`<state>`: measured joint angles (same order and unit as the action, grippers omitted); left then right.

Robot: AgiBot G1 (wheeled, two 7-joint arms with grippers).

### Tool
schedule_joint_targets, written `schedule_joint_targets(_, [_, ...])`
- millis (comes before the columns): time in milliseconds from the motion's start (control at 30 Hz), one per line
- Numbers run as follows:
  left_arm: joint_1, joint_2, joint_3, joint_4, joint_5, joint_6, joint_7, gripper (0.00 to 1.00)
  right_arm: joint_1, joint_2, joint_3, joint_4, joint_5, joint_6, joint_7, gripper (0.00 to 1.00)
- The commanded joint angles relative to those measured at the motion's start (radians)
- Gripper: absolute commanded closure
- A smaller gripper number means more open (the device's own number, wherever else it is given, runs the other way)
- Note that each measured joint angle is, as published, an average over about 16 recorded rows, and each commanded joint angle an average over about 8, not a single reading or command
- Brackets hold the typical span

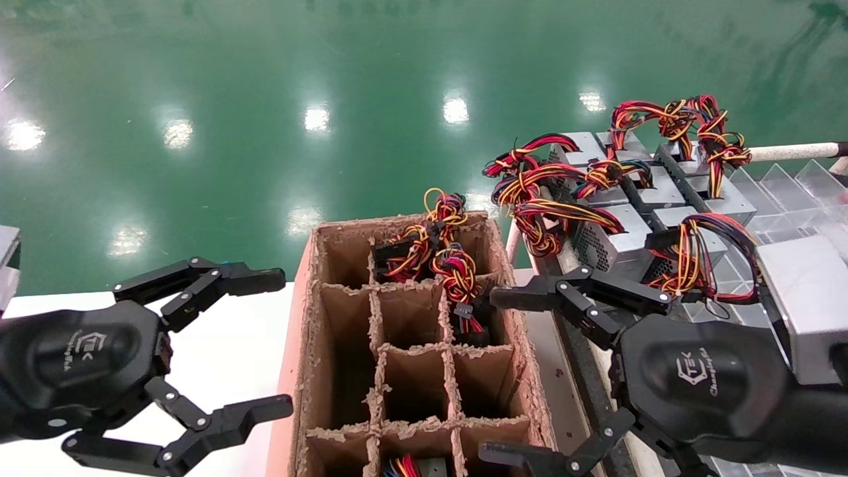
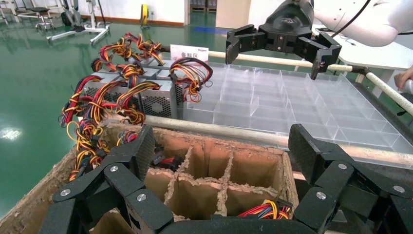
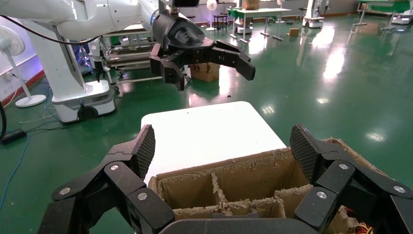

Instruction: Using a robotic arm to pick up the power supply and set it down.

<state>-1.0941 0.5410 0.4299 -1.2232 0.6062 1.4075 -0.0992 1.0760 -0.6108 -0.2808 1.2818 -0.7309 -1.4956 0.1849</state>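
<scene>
The power supply (image 1: 676, 217) is a grey metal box in a group of like boxes at the right; its loose loop of red, yellow and purple wires (image 1: 692, 262) hangs over its front. It also shows in the left wrist view, as the power supply (image 2: 160, 95). My right gripper (image 1: 490, 376) stands open just in front of that group, over the right edge of the cardboard box, holding nothing. My left gripper (image 1: 281, 339) is open and empty over the white table (image 1: 238, 358), left of the cardboard box.
A divided cardboard box (image 1: 411, 358) sits between the grippers; some cells hold wired units (image 1: 434, 245). A clear plastic compartment tray (image 1: 795, 192) holds the grey boxes, edged by a pale rail (image 2: 219, 127). Green floor lies beyond.
</scene>
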Motion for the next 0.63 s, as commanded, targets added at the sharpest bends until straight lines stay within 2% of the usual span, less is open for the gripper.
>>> schedule_joint_targets(33, [0.000, 0.000, 0.000, 0.000, 0.000, 0.000, 0.000, 0.00, 0.000, 0.000, 0.000, 0.000, 0.000, 0.000, 0.000, 0.00])
schedule_joint_targets(633, [0.000, 0.000, 0.000, 0.000, 0.000, 0.000, 0.000, 0.00, 0.001, 0.000, -0.001, -0.001, 0.000, 0.000, -0.001, 0.00])
